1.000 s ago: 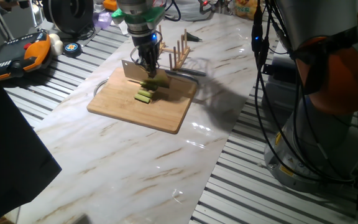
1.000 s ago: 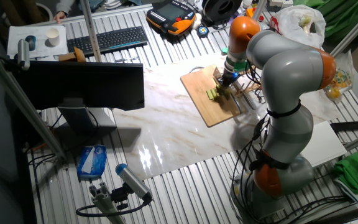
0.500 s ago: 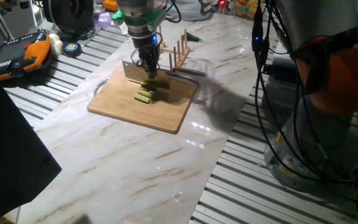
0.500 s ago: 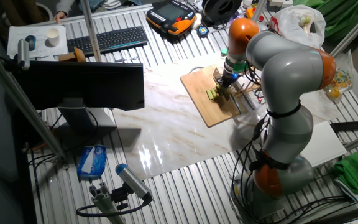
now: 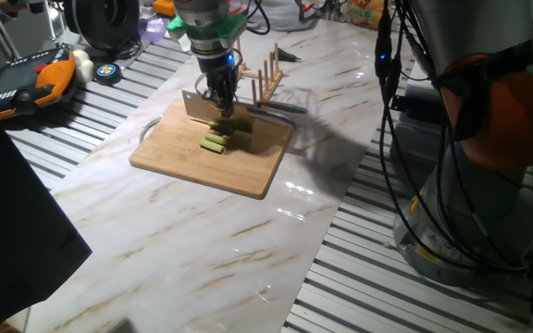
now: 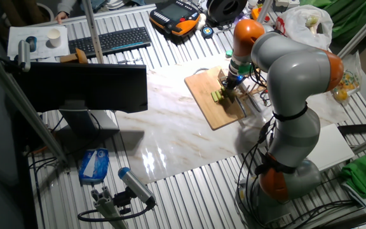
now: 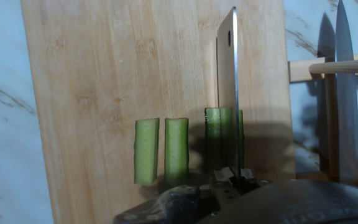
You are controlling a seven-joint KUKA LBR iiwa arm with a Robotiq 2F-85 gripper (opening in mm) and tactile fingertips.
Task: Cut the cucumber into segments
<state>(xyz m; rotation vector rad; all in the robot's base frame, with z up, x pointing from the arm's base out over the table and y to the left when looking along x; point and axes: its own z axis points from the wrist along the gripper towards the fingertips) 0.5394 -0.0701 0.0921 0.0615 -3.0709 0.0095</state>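
A wooden board lies on the marble table. My gripper is shut on the top edge of a cleaver-like knife, whose blade stands edge-down over the cucumber. The blade runs along the cucumber's length and splits its view in two. To the left of it lie two segments, pale green with dark skin edges, side by side on the board. In the other fixed view the gripper sits over the board, with the segments beside it.
A wooden peg rack stands just behind the board, with a second knife beside it. An orange teach pendant lies at the far left. A keyboard and a monitor stand off the table's other side.
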